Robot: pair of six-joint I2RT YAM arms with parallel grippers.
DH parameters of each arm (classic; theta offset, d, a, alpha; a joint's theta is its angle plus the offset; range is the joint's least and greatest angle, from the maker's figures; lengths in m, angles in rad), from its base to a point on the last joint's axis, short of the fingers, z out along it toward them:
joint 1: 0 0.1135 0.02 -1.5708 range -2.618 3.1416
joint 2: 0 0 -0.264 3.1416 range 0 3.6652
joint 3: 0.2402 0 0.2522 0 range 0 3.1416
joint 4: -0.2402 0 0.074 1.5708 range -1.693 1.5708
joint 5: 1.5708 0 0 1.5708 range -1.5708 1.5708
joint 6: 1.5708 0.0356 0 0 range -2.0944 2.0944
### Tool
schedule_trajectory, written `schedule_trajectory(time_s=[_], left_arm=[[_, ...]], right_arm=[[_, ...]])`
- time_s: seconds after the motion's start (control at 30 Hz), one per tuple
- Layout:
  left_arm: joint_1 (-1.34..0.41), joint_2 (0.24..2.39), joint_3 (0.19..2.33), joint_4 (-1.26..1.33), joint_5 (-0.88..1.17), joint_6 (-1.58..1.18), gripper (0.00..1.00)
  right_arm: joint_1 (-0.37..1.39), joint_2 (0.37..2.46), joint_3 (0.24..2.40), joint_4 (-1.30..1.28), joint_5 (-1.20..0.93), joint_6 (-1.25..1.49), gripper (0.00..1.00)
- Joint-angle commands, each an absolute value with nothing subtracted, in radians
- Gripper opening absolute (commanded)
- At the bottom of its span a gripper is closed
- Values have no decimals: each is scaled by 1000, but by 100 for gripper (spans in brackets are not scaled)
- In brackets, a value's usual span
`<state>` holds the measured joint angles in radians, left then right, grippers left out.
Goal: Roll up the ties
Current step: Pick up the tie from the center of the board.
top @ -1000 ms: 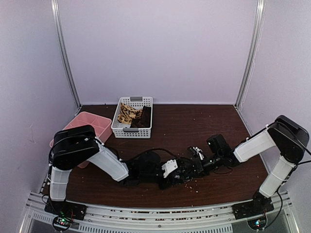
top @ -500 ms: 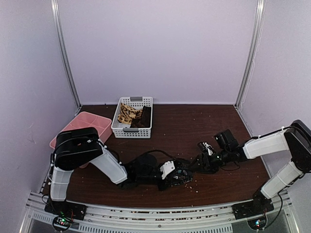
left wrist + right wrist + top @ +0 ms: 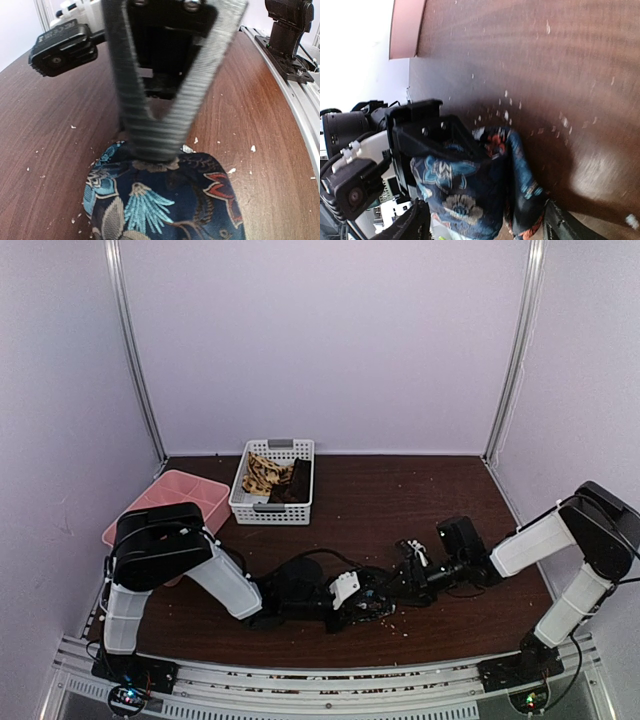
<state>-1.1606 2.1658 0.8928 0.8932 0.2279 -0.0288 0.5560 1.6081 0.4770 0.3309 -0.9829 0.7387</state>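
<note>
A dark tie with a blue, red and white floral pattern [image 3: 165, 200] lies rolled into a bundle on the brown table near the front middle [image 3: 368, 610]. My left gripper [image 3: 356, 602] is shut on this roll, and my right gripper's grey ribbed finger [image 3: 152, 135] is at its other end. My right gripper [image 3: 485, 230] is open just to the right of the roll [image 3: 470, 185], with its dark fingers [image 3: 412, 222] standing wide on either side. A tan patterned tie [image 3: 262, 475] and a plain dark brown tie [image 3: 298, 482] lie in the basket.
The white perforated basket [image 3: 270, 508] stands at the back, left of centre, beside a pink tray [image 3: 185, 490] at the left. Small pale crumbs dot the table around the roll. The right arm's wrist camera [image 3: 62, 47] sits close behind the right gripper.
My right gripper has opened, drawn back to the right off the roll, then come back a little toward it. The left gripper keeps its hold and has barely moved.
</note>
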Motion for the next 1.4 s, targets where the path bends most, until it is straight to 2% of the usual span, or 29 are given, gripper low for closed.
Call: schedule_trajectory(time_s=[0.0,0.17,0.4,0.5,0.7,0.83,0.87,1.1,1.23,1.37], left_arm=[[-1175,2220,876,783,241,-25,25],[-1175,2218,874,782,241,-25,26],[-1175,2215,868,789,242,-24,26],[-1175,2214,868,790,241,-24,26],[-1175,2207,871,784,228,-30,31],[-1175,2192,864,792,218,-34,39],[-1174,2189,863,791,216,-35,42],[-1174,2138,828,815,171,-46,69],[-1174,2073,802,800,121,-45,78],[-1175,1982,779,742,48,-51,94]], right_arm=[[577,1566,443,406,-1008,794,76],[607,1596,463,428,-993,802,77],[611,1640,492,415,-939,796,63],[611,1636,495,407,-923,789,53],[616,1621,490,361,-901,749,20],[619,1609,479,356,-893,740,1],[620,1605,477,355,-892,737,0],[620,1560,469,345,-878,737,0],[620,1529,470,338,-866,739,0],[618,1496,475,339,-863,749,0]])
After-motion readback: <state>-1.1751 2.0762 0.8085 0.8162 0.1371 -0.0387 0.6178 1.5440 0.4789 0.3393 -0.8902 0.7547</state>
